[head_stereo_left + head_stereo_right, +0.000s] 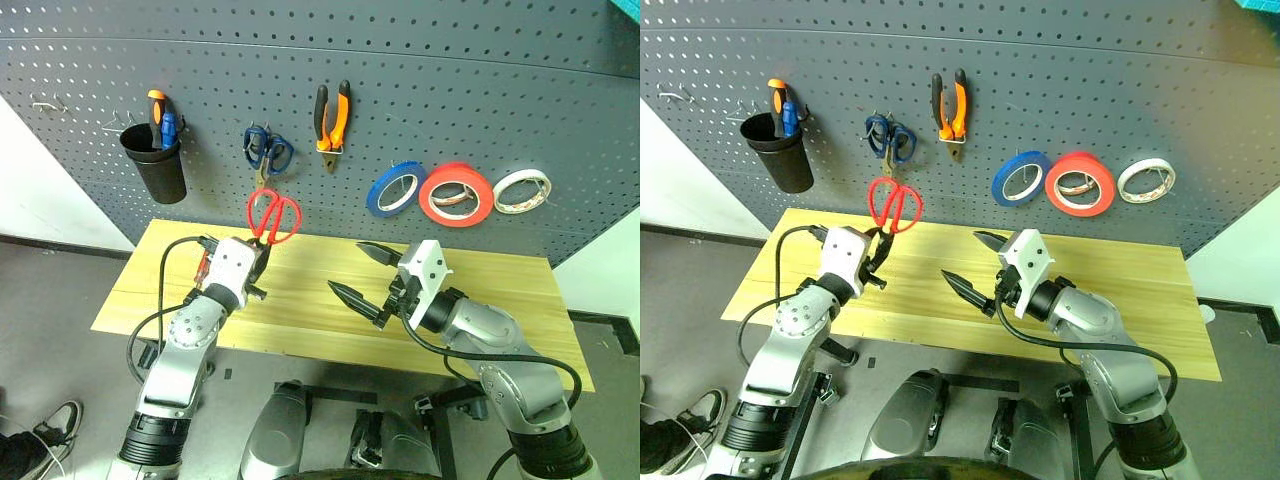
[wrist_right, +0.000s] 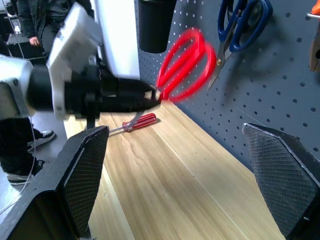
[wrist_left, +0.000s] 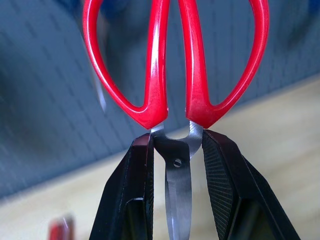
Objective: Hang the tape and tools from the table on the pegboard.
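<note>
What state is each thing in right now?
red-handled scissors: held by the blades, handles up, off the table.
left gripper: shut on the scissors.
right gripper: open, holding nothing.
pliers: hung on the pegboard.
blue tape: hung on the pegboard.
screwdriver: lying on the table.
blue-handled scissors: hung on the pegboard.

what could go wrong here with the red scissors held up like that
The left gripper pinches the red scissors only at the blade pivot, handles up, so they may swivel or slip during hanging. The blue scissors hang just above on the pegboard and could get knocked. The screwdriver lies on the table near the left arm and could be swept off.
</note>
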Controlling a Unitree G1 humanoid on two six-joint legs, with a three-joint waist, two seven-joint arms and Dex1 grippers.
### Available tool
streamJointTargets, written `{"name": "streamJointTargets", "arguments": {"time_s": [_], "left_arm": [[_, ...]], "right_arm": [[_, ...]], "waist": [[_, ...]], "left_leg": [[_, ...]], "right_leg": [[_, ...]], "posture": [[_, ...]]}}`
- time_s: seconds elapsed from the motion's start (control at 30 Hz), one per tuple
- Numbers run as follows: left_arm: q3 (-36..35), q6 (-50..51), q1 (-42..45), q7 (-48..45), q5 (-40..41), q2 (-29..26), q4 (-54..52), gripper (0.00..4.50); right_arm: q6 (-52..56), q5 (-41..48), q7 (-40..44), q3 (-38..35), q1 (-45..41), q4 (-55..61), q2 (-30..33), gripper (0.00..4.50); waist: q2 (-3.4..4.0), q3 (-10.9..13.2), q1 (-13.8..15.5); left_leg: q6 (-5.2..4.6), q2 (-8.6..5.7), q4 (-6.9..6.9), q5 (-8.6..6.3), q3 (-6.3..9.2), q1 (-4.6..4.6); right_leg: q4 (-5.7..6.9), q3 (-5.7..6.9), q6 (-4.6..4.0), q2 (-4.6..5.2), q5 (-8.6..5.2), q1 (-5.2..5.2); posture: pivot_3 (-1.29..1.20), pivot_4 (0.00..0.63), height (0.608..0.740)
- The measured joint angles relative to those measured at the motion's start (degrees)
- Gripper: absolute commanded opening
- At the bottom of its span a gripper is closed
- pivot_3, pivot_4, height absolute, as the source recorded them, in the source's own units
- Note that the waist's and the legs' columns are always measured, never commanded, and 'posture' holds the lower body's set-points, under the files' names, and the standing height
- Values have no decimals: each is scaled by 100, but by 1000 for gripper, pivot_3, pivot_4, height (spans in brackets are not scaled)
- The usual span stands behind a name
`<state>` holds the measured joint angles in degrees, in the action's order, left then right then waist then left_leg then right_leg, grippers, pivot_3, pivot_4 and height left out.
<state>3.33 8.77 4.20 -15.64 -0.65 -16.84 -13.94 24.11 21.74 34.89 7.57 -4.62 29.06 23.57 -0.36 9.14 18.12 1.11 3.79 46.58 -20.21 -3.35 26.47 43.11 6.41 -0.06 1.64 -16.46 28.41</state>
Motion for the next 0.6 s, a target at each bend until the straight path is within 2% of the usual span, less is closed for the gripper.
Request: {"name": "streamJointTargets", "arguments": {"time_s": [0.27, 0.6], "left_arm": [[-101, -1546, 40, 99, 12, 140, 603, 1047], [-329, -2460, 1528, 215, 150, 382, 2154, 1047]], "right_arm": [[0, -5, 22, -2, -4, -3, -1, 4500], [-4, -23, 30, 0, -32, -38, -1, 4500]], "waist": [[0, -1, 15], [-3, -3, 18]], "left_leg": [[0, -1, 1, 0, -1, 0], [0, -4, 2, 0, -1, 2]], "right_leg": [[0, 2, 1, 0, 0, 0], [0, 5, 2, -2, 2, -2]], "posture": [[334, 109, 676], [314, 111, 676]]}}
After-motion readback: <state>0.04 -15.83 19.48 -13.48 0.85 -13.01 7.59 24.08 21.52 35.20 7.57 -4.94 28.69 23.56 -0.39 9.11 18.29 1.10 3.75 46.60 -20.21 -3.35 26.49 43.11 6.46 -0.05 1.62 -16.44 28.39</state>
